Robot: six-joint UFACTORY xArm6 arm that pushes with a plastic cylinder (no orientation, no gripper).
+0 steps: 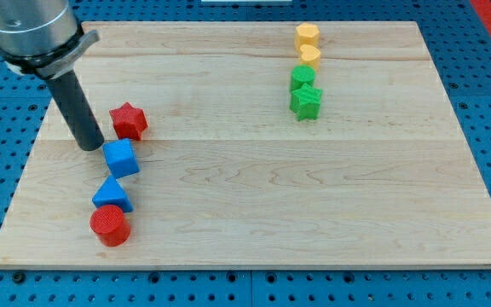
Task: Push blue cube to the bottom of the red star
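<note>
Nearest, a smooth red cylinder (109, 226) and blue triangular block (112, 195). Above, the blue cube (121, 159) sits just below the red star (129, 121); my tip (92, 147), a plain rod without pincer, touches the cube's left. Farthest, green (305, 101) and yellow blocks (307, 37) on the pale wooden board (314, 205).

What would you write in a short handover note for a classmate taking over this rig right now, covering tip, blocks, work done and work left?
My tip rests on the board, just left of the blue cube and close to it; contact unclear.
The blue cube sits directly below the red star, with no visible gap between them.
Done: the cube looks essentially in place.
Left: perhaps a slight nudge, then back the tip away without disturbing either block.
</note>
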